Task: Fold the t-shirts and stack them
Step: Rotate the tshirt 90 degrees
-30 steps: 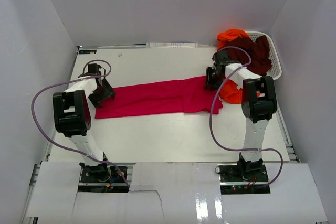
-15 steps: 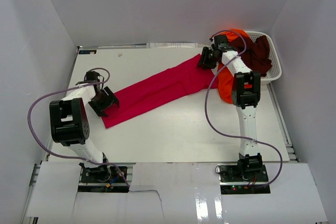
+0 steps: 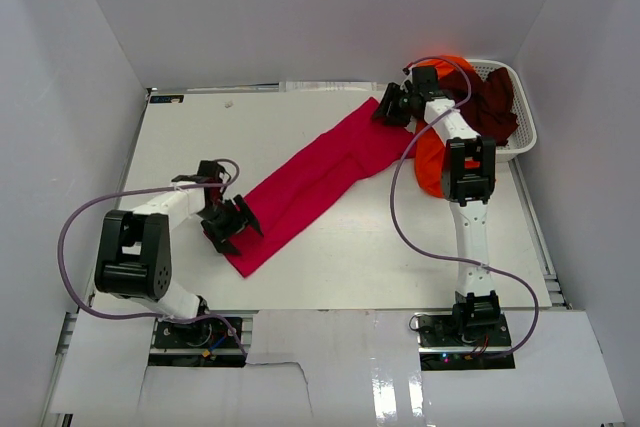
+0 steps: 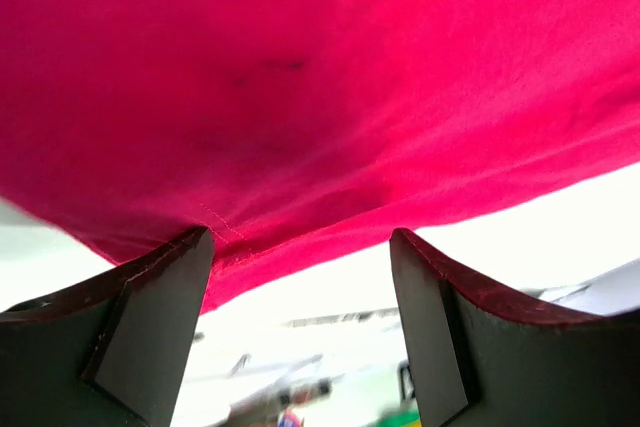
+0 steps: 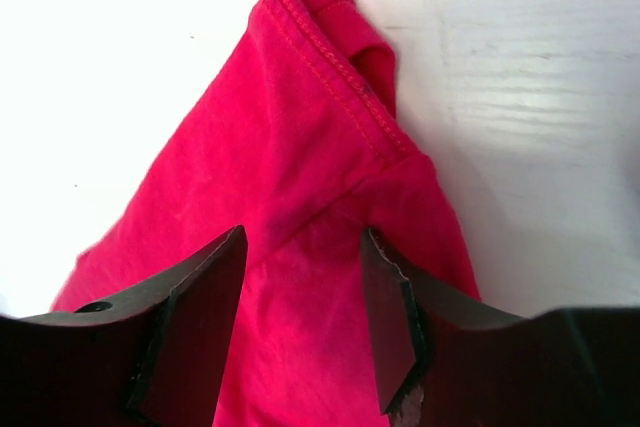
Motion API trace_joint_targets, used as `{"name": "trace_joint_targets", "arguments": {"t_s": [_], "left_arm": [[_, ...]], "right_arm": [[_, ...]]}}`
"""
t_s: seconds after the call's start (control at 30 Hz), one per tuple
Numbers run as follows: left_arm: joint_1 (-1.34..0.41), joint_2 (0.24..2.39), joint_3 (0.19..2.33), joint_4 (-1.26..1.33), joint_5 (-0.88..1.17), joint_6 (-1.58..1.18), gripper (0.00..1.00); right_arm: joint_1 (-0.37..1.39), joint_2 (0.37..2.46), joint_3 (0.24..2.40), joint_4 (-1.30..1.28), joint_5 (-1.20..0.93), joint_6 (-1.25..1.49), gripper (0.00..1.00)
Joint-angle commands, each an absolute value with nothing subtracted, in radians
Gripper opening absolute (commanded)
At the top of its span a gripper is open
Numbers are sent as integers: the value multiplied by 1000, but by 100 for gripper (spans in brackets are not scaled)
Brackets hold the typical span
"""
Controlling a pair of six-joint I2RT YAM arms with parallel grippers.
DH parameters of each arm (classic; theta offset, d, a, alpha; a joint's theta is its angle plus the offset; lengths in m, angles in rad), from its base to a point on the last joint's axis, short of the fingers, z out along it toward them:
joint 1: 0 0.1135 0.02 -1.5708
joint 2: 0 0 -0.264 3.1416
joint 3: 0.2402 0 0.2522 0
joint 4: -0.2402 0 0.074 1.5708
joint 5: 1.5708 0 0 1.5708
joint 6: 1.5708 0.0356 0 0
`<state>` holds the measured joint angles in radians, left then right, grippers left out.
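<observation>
The crimson-red cloth t-shirt, folded into a long narrow strip, is lying diagonally on the white table, reaching from near its left edge toward the far right corner. The left gripper is sitting at the near end, fingers spread wide, released. The right gripper is hovering over the far end, fingers parted, pinching nothing. Crosswise folds seem outstanding. The bright orange tee and the dark maroon tee are lying unfolded at the white mesh basket.

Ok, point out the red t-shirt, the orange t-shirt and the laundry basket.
Crimson-red t-shirt (image 3: 320,172): top external view, middle of the long folded strip.
Orange t-shirt (image 3: 428,169): top external view, lower bulge spilling outside the basket.
White mesh laundry basket (image 3: 530,125): top external view, its right rim.
</observation>
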<state>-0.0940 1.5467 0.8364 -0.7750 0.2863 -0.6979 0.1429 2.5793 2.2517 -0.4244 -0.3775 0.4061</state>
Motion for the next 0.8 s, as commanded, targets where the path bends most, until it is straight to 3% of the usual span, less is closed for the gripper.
{"name": "trace_joint_targets", "arguments": {"t_s": [0.0,0.2,0.77], "left_arm": [[-214,1499,750,-864,331,-762,83],[-394,1442,690,-893,382,-854,83],[-698,1365,724,-879,569,-1063,84]], "right_arm": [[156,2649,2267,-426,-374,426,57],[193,2666,2306,-416,-382,449,63],[279,2700,2299,-255,-515,587,64]]}}
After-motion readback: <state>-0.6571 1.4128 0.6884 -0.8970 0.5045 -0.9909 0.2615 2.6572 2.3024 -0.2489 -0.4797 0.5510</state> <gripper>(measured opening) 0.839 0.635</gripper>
